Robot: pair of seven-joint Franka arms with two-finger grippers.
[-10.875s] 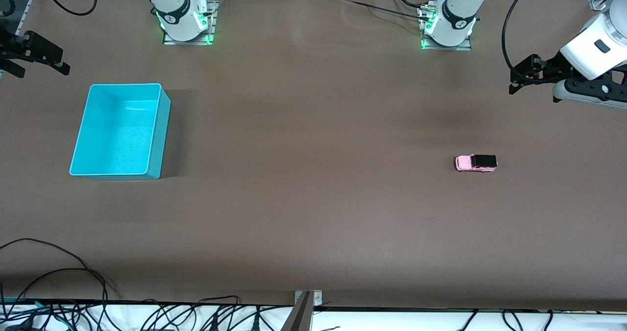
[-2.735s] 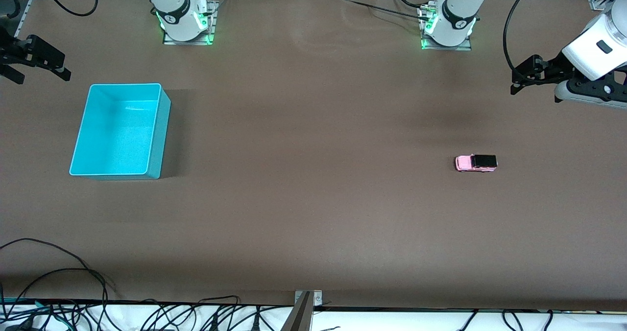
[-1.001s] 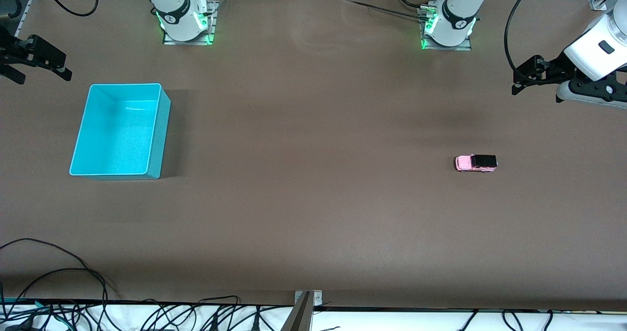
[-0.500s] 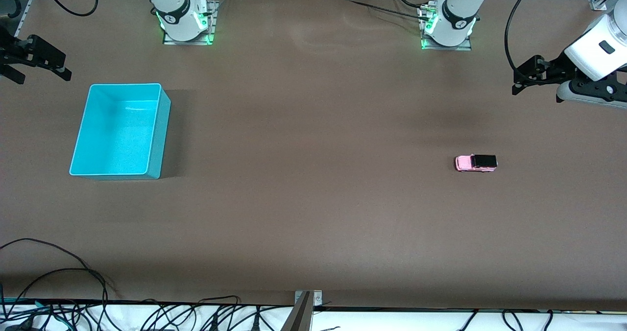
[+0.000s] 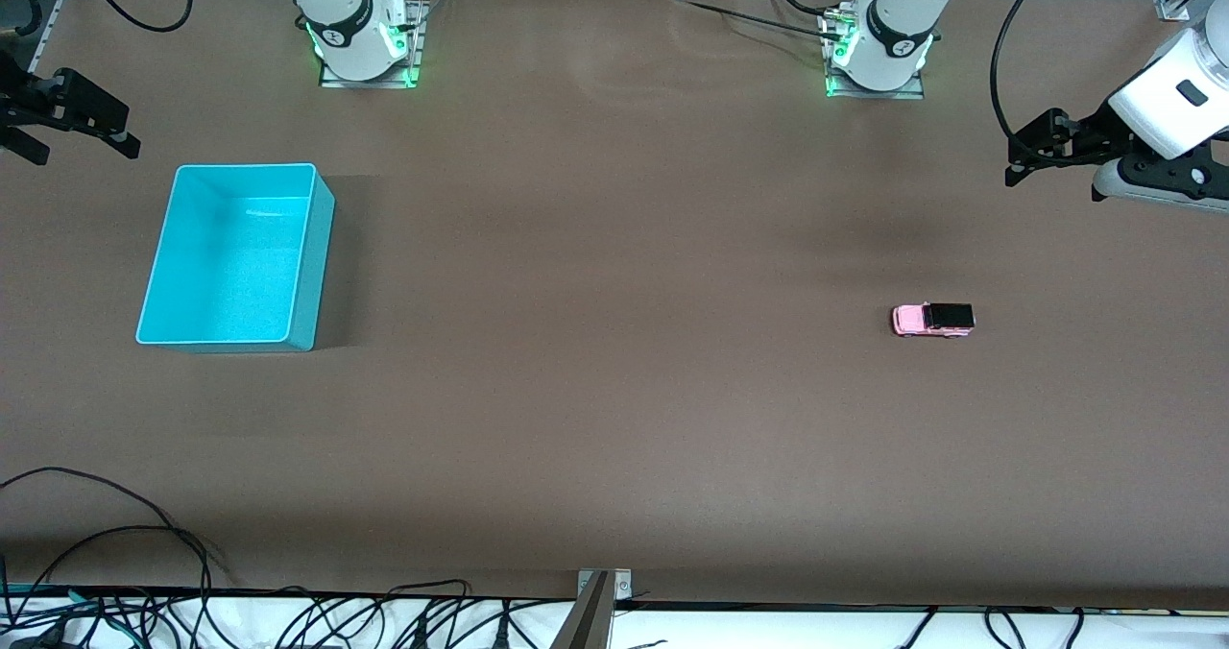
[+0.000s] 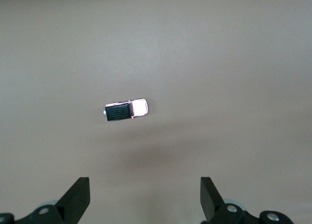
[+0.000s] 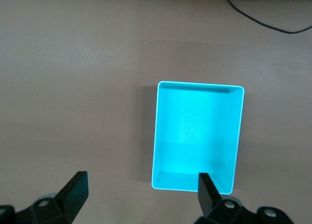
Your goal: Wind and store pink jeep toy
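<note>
I have the brown table filling nearly the whole front view, and the biggest thing on it is the turquoise bin, sitting toward the right arm's end with its open top facing up and nothing that I can see inside it. From the right wrist view the bin lies on the table below that camera, with a dark cable trailing along the table's edge. The right gripper hangs in the air at the right arm's end of the table, above the surface near the bin and not touching it; its fingers stand spread wide with nothing between them. The left gripper hovers above the left arm's end of the table, and its fingers are likewise spread apart and hold nothing. The pink jeep toy is the smallest item: it rests on its wheels on the bare table toward the left arm's end, well apart from the bin and nearer to the front camera than the bin's middle. In the left wrist view I see the toy on the table well clear of the fingertips, pink hood and black roof facing up.
</note>
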